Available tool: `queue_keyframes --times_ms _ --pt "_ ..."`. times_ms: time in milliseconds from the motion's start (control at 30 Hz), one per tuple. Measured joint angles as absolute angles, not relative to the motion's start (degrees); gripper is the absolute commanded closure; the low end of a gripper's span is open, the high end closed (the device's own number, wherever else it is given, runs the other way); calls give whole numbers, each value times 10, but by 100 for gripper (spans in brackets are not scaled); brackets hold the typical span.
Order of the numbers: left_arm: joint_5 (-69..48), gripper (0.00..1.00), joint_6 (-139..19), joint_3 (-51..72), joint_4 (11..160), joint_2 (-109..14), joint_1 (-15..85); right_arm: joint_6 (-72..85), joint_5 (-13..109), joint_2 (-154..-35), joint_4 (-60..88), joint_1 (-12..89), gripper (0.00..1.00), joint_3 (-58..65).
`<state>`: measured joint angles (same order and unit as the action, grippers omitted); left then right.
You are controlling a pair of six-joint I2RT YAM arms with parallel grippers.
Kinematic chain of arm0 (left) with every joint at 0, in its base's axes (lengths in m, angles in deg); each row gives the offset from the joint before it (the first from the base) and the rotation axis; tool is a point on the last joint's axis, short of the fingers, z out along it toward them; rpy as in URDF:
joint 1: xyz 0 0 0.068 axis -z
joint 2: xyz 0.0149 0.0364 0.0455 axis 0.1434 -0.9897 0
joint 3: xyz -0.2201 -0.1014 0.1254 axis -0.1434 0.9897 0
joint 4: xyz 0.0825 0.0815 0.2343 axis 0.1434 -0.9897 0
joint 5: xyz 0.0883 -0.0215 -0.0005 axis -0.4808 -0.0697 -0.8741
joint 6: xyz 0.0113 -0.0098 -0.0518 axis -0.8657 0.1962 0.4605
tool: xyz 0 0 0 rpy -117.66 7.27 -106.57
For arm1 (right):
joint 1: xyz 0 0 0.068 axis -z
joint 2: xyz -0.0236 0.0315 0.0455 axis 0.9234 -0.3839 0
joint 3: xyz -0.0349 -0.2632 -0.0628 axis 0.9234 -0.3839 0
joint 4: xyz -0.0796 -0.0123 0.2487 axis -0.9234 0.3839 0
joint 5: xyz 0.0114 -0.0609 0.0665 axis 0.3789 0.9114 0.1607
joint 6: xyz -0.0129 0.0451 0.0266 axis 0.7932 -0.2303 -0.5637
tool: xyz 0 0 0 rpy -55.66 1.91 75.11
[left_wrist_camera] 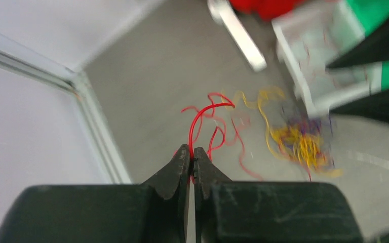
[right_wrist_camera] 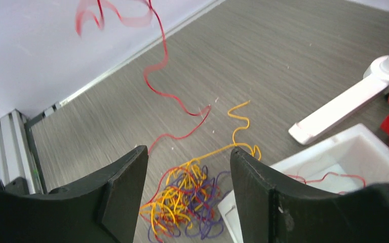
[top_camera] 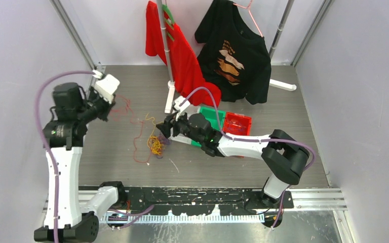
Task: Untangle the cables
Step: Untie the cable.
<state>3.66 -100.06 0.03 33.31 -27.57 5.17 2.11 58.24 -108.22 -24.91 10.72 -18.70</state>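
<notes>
A tangle of thin yellow, purple and red cables [top_camera: 156, 146] lies on the grey table; it also shows in the right wrist view [right_wrist_camera: 190, 202] and the left wrist view [left_wrist_camera: 299, 142]. My left gripper [left_wrist_camera: 192, 151] is shut on a red cable [left_wrist_camera: 198, 119] and holds it raised at the left [top_camera: 112, 109]. The red cable [right_wrist_camera: 164, 66] trails down towards the tangle. My right gripper [right_wrist_camera: 188, 154] is open and empty, hovering well above the table near the tangle [top_camera: 161, 127].
A white tray [right_wrist_camera: 344, 157] with a red strand in it lies right of the tangle. Green [top_camera: 212, 115] and red [top_camera: 237, 123] bins sit behind the right arm. A rack with white feet holds a red shirt [top_camera: 182, 55] and a black shirt [top_camera: 238, 55].
</notes>
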Motion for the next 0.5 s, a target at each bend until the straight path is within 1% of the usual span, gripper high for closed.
queue_keyframes --times_ms 133,300,433,500 --pt "49 86 -1068 117 292 -289 52 23 578 -1078 -238 106 37 -209" --pt "78 75 -1127 236 256 -353 52 25 579 -1073 -229 105 37 -223" --pt "124 69 -1158 281 236 -351 53 27 583 -1058 -226 105 37 -238" --pt "145 63 -1168 297 238 -347 60 27 587 -1053 -224 105 37 -242"
